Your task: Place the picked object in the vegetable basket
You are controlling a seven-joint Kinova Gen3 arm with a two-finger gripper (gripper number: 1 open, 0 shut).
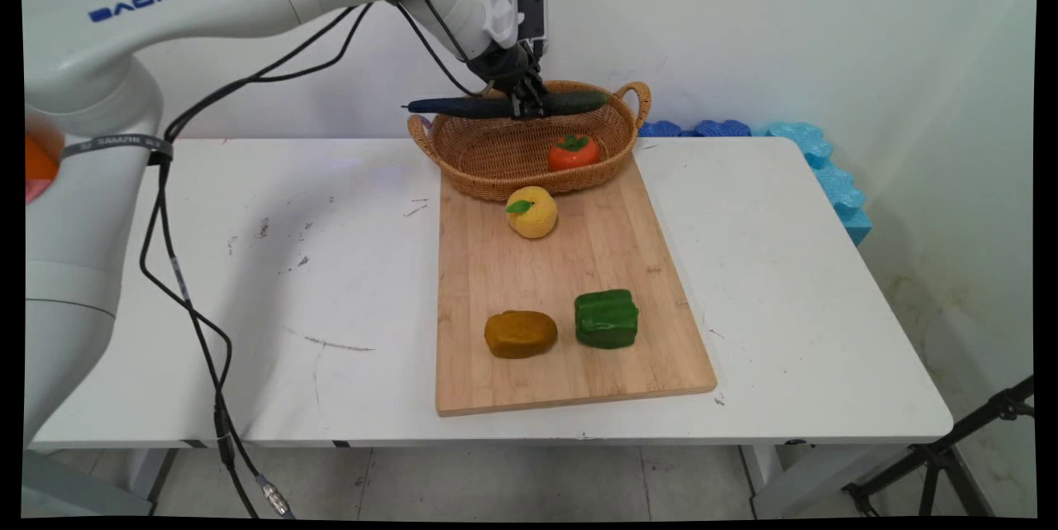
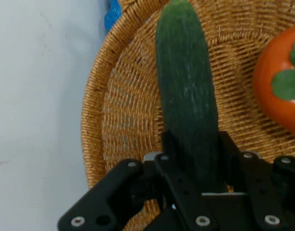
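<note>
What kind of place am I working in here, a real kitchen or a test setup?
Most likely a lab test bench, not a kitchen: a bare white table against a plain wall, blue foam pieces along its far edge, and a tripod leg beside it. The gripper holds a cucumber over a wicker basket.

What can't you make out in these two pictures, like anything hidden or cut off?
- Long dark green cucumber: in the hand view its far tip is cut off by the top edge, and the black two-finger hand covers its near part.
- Orange persimmon with green leaves: cut off by the hand view's right edge.
- Woven wicker basket: in the main view, its far rim is partly hidden behind cucumber and hand.
</note>
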